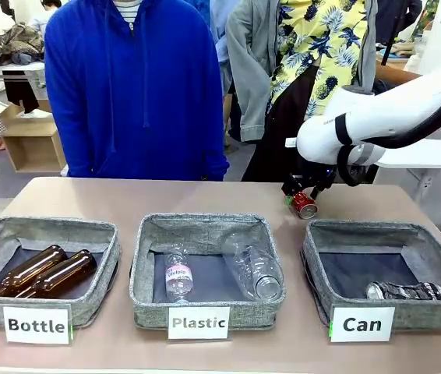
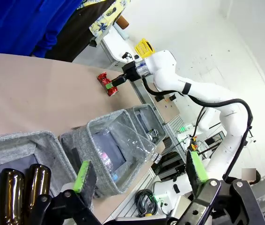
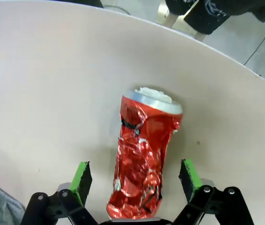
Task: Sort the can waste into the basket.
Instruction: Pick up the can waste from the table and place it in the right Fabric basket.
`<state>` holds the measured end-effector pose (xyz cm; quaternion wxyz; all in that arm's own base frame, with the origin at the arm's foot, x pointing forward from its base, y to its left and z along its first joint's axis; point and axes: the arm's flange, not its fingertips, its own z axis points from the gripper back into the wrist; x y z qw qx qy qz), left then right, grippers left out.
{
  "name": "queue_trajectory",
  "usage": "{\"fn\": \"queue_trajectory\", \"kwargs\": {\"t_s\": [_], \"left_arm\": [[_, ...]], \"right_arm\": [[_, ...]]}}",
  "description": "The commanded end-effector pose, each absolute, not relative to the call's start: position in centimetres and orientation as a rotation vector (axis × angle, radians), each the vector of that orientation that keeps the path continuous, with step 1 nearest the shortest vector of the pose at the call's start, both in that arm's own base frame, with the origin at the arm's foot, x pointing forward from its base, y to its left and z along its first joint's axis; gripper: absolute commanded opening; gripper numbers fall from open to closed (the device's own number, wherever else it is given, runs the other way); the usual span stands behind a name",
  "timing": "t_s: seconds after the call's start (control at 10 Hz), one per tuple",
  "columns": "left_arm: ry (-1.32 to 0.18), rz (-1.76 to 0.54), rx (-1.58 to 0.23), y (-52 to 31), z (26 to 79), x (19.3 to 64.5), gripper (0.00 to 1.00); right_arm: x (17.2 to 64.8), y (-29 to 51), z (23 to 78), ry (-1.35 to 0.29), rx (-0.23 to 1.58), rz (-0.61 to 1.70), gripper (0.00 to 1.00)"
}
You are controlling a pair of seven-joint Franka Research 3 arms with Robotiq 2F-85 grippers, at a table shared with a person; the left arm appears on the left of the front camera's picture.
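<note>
While the right tool (image 3: 133, 187) straddles the crushed shiny red metal can (image 3: 144, 161) with jaws spread, ungripped, on the beige surface (image 3: 43, 84) at ten o'clock of the grey fabric "Can" basket (image 1: 439, 300), an off-centre squeeze could squirt it sideways.

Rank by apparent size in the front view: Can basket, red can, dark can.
1. Can basket, clearly largest.
2. Dark can, lying in that basket.
3. Red can, crushed, on the table; it's farther from the camera, so it looks smallest.
</note>
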<state>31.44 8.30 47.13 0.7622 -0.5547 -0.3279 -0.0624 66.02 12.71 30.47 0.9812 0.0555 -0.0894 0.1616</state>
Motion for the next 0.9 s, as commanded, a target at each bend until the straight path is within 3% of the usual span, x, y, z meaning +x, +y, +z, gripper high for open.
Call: {"fn": "queue_trajectory", "kwargs": {"t_s": [0.0,0.2,0.3,0.4,0.5,0.6,0.7,0.8], "left_arm": [[-0.710,-0.138,-1.213,8.24,47.27,31.00,1.00],[-0.710,-0.138,-1.213,8.24,47.27,31.00,1.00],[-0.710,-0.138,-1.213,8.24,47.27,31.00,1.00],[-0.710,-0.138,-1.213,8.24,47.27,31.00,1.00],[-0.710,-0.138,-1.213,8.24,47.27,31.00,1.00],[-0.710,-0.138,-1.213,8.24,47.27,31.00,1.00],[-0.710,-0.138,-1.213,8.24,47.27,31.00,1.00],[-0.710,-0.138,-1.213,8.24,47.27,31.00,1.00]], "right_arm": [[67.14,13.52,30.34,-0.134,0.064,0.303,1.00],[67.44,13.75,29.94,-0.107,0.014,0.278,1.00],[67.61,13.68,30.02,-0.107,-0.036,0.261,0.41],[67.40,13.79,30.21,-0.108,-0.032,0.285,0.40],[67.31,13.82,30.30,-0.106,-0.054,0.281,0.00],[67.31,13.81,30.29,-0.094,-0.071,0.277,0.38],[67.40,13.85,30.38,-0.089,-0.049,0.293,0.00],[67.33,13.82,30.44,-0.090,-0.057,0.295,0.00]]}}
